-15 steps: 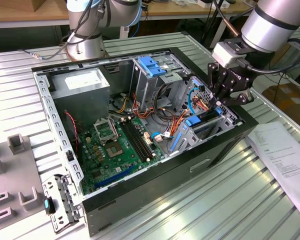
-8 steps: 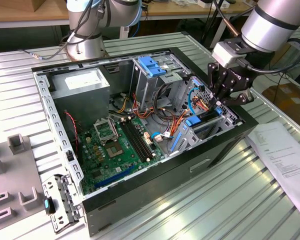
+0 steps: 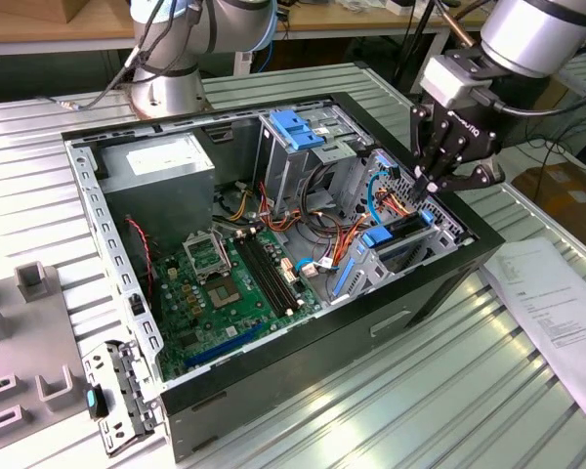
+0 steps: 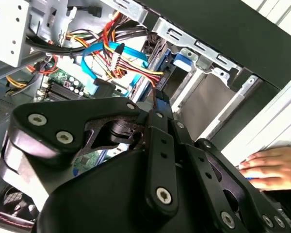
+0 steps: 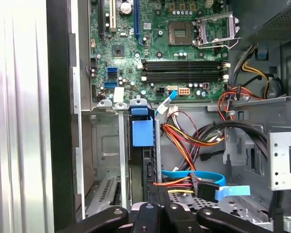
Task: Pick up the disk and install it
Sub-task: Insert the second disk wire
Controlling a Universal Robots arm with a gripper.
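The disk (image 3: 400, 234) stands on edge in the drive bay at the exterior view's right side of the open computer case (image 3: 273, 391). Its blue carrier tab faces the motherboard. In the first wrist view the disk (image 5: 144, 167) shows as a dark edge in a slot, under its blue tab (image 5: 141, 131). My gripper (image 3: 432, 188) hangs right over the end of the disk nearest the case wall. Its fingers are shut together, tips pointing down at the disk's top edge. Whether they touch it I cannot tell. In the second wrist view the gripper (image 4: 160, 99) is a narrow closed tip.
Red, yellow and blue cables (image 5: 194, 145) crowd beside the bay. A tall drive cage with a blue tab (image 3: 298, 127) stands mid-case. A perforated bracket with a blue knob (image 3: 117, 401) and grey fixtures lie left, a paper sheet (image 3: 557, 313) right. A person's hand (image 4: 271, 167) rests beside the case.
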